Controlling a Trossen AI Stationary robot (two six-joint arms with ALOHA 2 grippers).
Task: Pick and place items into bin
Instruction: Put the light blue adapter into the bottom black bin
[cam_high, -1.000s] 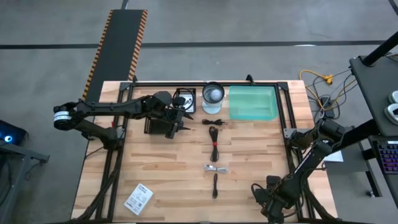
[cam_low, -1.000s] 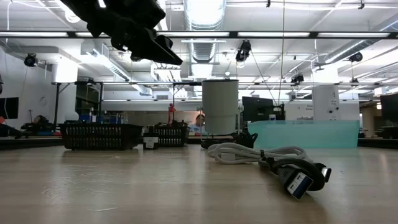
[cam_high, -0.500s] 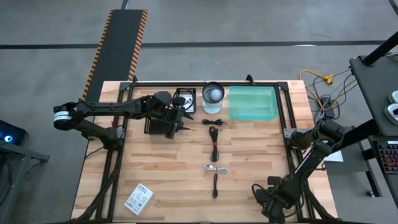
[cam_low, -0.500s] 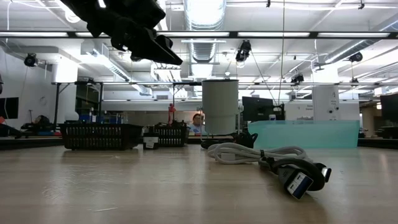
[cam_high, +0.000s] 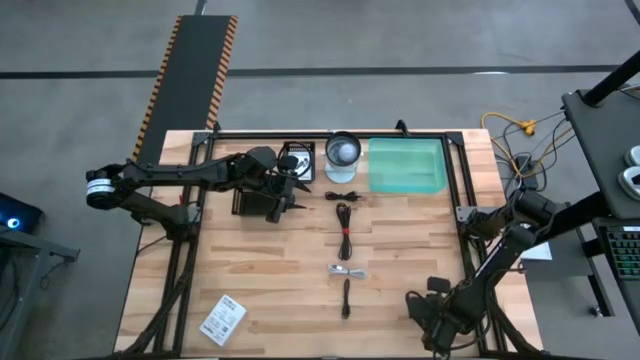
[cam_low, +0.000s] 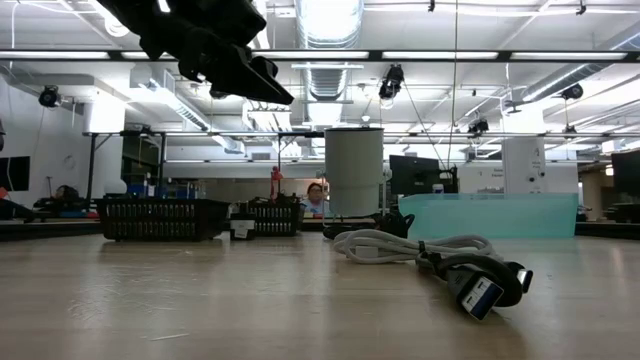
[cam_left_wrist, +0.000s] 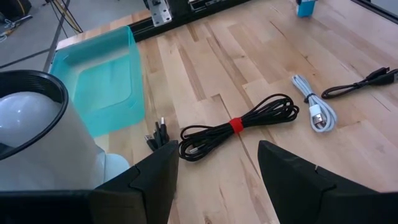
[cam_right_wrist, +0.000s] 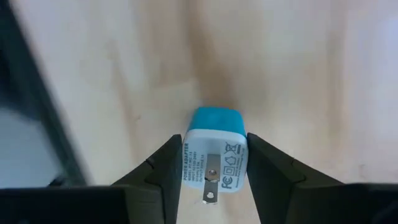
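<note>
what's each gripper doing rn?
Left gripper: open, empty, above the table near the cup.
Right gripper: closed on the blue-white charger, at the table's near right edge.

Charger plug (cam_right_wrist: 214, 165) partly hidden btwn right gripper (cam_right_wrist: 211, 180) fingers; table blurred.

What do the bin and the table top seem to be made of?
Bin: probably plastic, teal and translucent, with smooth glossy walls that light passes through. Table: wood, seemingly butcher-block, with pale glued strips, visible grain and a dull sheen.
</note>
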